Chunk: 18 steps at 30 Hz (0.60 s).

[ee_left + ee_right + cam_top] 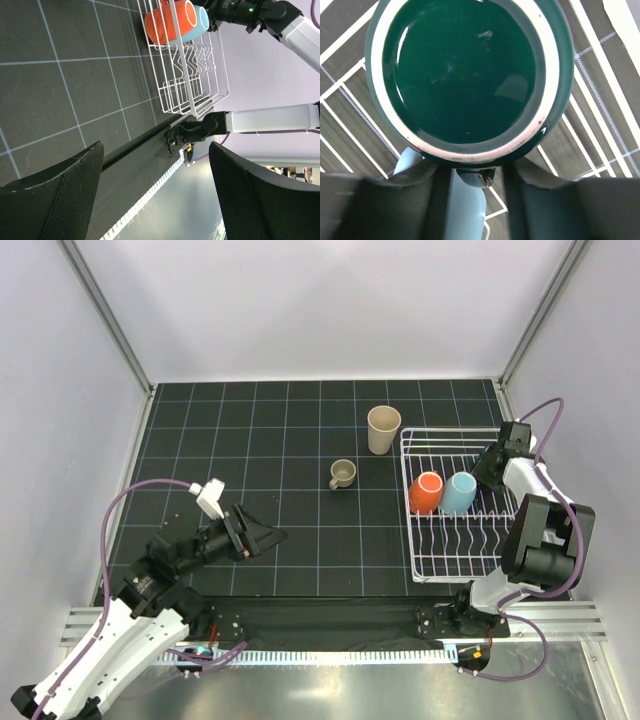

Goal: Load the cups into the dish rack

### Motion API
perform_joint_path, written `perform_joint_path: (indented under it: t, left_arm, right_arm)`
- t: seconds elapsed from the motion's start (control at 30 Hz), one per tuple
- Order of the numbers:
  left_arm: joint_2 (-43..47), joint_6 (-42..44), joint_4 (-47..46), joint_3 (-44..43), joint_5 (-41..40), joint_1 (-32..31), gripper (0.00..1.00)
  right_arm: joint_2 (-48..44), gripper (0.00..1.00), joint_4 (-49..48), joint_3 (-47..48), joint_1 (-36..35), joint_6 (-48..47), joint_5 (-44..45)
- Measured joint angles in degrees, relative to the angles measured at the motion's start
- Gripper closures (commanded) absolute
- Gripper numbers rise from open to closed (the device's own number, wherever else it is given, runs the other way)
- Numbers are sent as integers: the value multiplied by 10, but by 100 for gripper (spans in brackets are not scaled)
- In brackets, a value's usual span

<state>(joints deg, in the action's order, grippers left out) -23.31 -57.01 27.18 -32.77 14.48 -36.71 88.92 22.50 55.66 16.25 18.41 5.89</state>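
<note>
The white wire dish rack stands at the right. An orange cup and a light blue mug lie in it side by side. My right gripper is over the rack's far right part, opening at the dark teal mug's handle, just above the light blue mug. A tall beige tumbler and a small taupe mug stand on the mat left of the rack. My left gripper is open and empty, well above the mat. The navy cup is out of view.
The left wrist view shows the rack with the orange cup and the right arm's base. A black grid mat covers the table. White walls enclose the cell.
</note>
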Motion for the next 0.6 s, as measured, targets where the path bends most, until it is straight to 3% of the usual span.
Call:
perform_joint_path:
  t: [0.2,0.37,0.6]
  left_arm:
    - [12,-11,23,0,-11,0,18]
    - [12,-15,49,0,-25,0,22]
    - [-21,-12,82,-13,-45,0,22]
  right_arm:
    - [-1,41,8,7,0,4,0]
    - [-16,40,51,24,0,16,7]
    - [-106,39,131,37,-11,28,34]
